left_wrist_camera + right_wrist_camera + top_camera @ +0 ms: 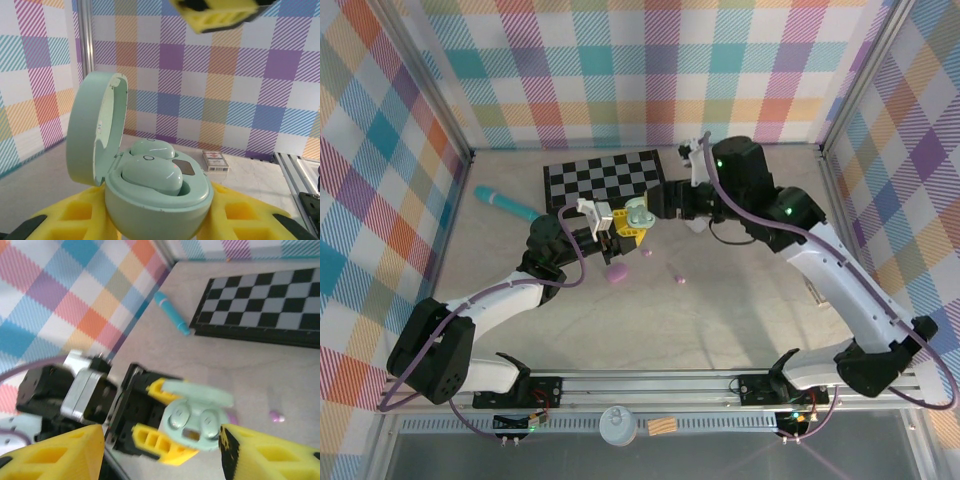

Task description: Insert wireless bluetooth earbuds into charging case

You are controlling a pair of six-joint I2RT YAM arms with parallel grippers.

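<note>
Here, left pincer [155, 220] clamps the open pale-green charging case [165, 202]; two green earbuds [152, 172] sit inside the case; right pincer [162, 440], spread wide, hovers just above the case.

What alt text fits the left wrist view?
A pale green charging case, lid open, sits clamped between the yellow fingers of the left gripper, with two green earbuds seated inside. Behind it, a plaid wall and a small box on the table.

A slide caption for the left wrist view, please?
The left gripper holds the open green case, two earbuds inside.
</note>
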